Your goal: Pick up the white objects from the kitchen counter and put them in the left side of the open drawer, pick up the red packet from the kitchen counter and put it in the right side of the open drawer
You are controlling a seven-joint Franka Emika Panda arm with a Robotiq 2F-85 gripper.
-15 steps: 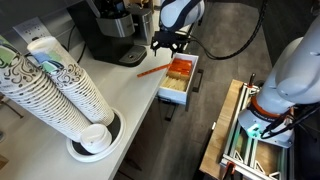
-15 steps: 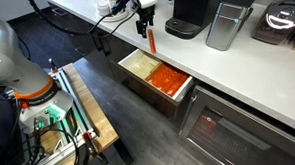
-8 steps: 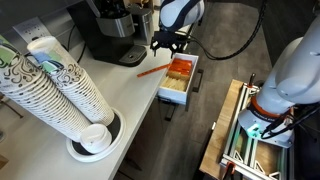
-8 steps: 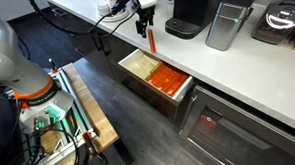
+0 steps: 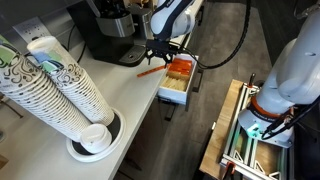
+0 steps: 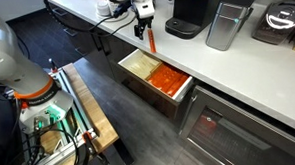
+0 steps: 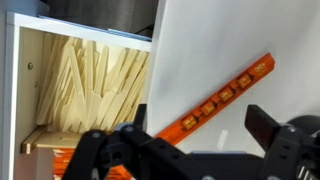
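The red packet (image 7: 215, 98) is a thin orange-red stick lying diagonally on the kitchen counter (image 7: 230, 40) next to the drawer. It also shows in both exterior views (image 5: 152, 70) (image 6: 151, 38). My gripper (image 7: 200, 125) is open just above it, one finger on each side, not touching it. The gripper shows in both exterior views (image 5: 160, 48) (image 6: 142, 30). The open drawer (image 7: 12, 90) holds pale sticks (image 7: 90, 85) in one side and orange-red packets (image 6: 168, 80) in the other. The drawer also shows in an exterior view (image 5: 166, 97).
A black coffee machine (image 5: 110, 30) stands on the counter behind the packet. Stacks of paper cups (image 5: 50, 90) lie at the near end. A metal canister (image 6: 225, 19) stands further along. A wooden cart (image 5: 235, 140) stands on the floor by the drawer.
My gripper has moved from over the drawer's edge a little toward the counter and down over the red packet. The packet has not moved.
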